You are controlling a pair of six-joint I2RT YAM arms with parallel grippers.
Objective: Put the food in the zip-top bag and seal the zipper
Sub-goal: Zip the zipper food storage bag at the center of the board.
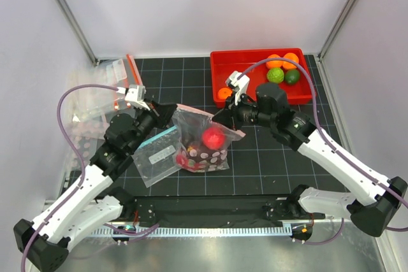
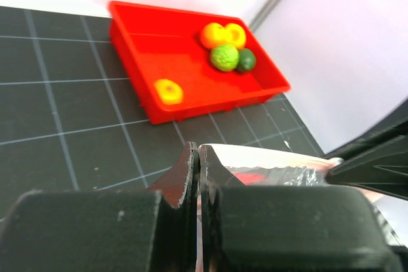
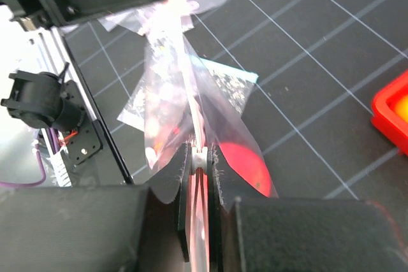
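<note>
Above the dark gridded surface (image 1: 268,157), the zip-top bag (image 1: 203,151) is stretched between both claws. One top corner is pinched by the closed left claw (image 1: 169,111), the top edge partway along by the closed right claw (image 1: 221,118). The red round fruit (image 1: 213,136) is seen inside, just beside the right claw.
</note>
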